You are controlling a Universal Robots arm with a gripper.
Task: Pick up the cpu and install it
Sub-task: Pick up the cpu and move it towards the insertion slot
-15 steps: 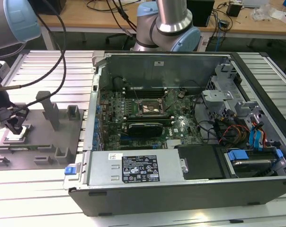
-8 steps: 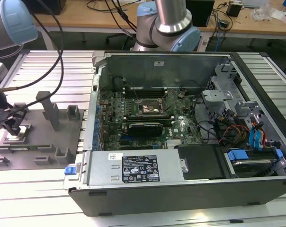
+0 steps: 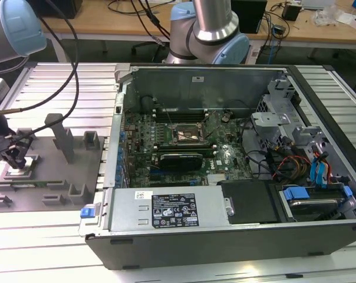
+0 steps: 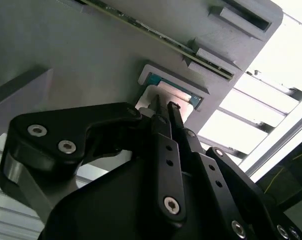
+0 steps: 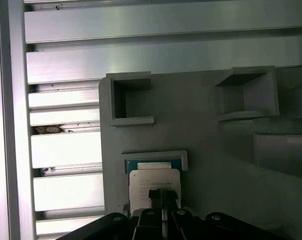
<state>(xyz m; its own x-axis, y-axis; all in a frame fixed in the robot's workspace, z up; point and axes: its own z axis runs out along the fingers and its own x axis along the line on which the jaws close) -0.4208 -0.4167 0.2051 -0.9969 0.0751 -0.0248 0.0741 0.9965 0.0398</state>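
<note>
The cpu (image 5: 153,179) is a small square chip with a pale silvery top and a teal edge. It lies flat in a shallow pocket of the grey fixture plate (image 3: 48,174), at the exterior view's left. My gripper (image 3: 15,160) stands directly over the cpu (image 3: 20,173). In both wrist views its two thin black fingers are drawn together, tips just above or touching the chip's top, with nothing between them. The gripper (image 4: 163,106) hides part of the cpu (image 4: 177,93). My gripper (image 5: 161,194) covers the chip's near edge.
An open computer case (image 3: 225,227) lies on the exterior view's right, with the motherboard's dark socket frame (image 3: 188,134) in the middle. Upright posts (image 3: 63,138) and square pockets (image 5: 131,100) rise from the fixture plate. Cables (image 3: 72,88) hang over the ribbed aluminium table (image 3: 60,236).
</note>
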